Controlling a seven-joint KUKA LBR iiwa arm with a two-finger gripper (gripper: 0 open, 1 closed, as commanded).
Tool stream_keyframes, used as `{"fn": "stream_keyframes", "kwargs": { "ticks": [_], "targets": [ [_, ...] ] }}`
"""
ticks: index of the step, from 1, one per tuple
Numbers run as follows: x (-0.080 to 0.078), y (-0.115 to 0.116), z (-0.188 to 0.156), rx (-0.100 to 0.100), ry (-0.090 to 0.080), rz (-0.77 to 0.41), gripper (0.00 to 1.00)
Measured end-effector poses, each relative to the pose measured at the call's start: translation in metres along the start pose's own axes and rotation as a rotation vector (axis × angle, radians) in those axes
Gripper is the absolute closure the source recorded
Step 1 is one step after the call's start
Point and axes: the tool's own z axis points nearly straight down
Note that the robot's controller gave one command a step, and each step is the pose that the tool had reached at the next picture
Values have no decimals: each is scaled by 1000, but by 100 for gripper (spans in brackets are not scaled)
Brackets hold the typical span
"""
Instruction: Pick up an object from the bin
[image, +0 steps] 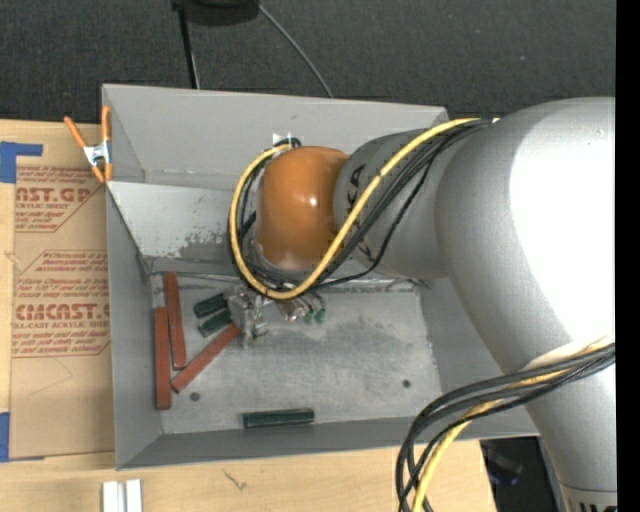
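My gripper (258, 316) is low in the bin's left middle, under the arm's orange cover. Just left of it lie two small dark green blocks (211, 305) (215, 324). A red-brown stick (205, 361) lies slantwise, and its upper end reaches the gripper. Whether the gripper touches the stick or the blocks I cannot tell. A small green piece (315, 316) lies just right of the gripper.
Two more red-brown sticks (162, 358) (174, 318) lie along the bin's left wall. A dark green bar (278, 419) rests flat against the front wall. The arm covers the bin's back and right side.
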Motion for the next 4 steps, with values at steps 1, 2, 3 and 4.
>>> {"fn": "stream_keyframes", "kwargs": {
  "ticks": [1,2,3,4],
  "targets": [
    [0,0,0,0,0,0,100],
    [15,2,-18,-1,10,-93,100],
    [41,1,-31,0,8,210,0],
    [41,1,-31,0,7,208,0]
  ]
}}
